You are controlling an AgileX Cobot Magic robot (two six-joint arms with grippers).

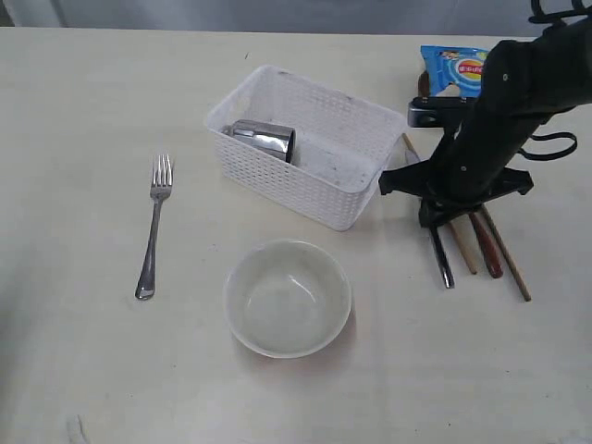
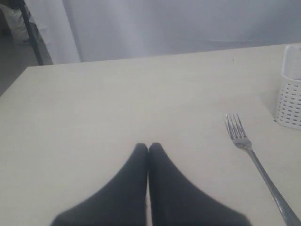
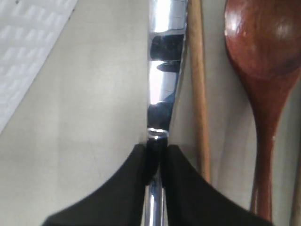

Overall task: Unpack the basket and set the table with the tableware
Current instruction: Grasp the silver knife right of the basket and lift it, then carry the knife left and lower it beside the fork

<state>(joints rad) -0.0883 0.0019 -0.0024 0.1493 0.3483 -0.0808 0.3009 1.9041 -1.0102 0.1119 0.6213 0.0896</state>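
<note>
My right fingers (image 3: 127, 188) pinch the knife (image 3: 162, 84), nearly shut. In the exterior view it lies on the tabletop (image 1: 83, 370) right of the basket (image 1: 305, 148), long axis running up-down the frame, a chopstick (image 3: 197, 94) just beside it. My left fingers (image 2: 131, 188) are shut, empty.

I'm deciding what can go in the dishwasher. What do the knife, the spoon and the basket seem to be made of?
The knife looks like polished steel: mirror-bright, with dark reflections. The spoon seems to be lacquered wood, reddish-brown with a soft sheen, though plastic is possible. The basket looks like matte white moulded plastic with lattice walls.
</note>
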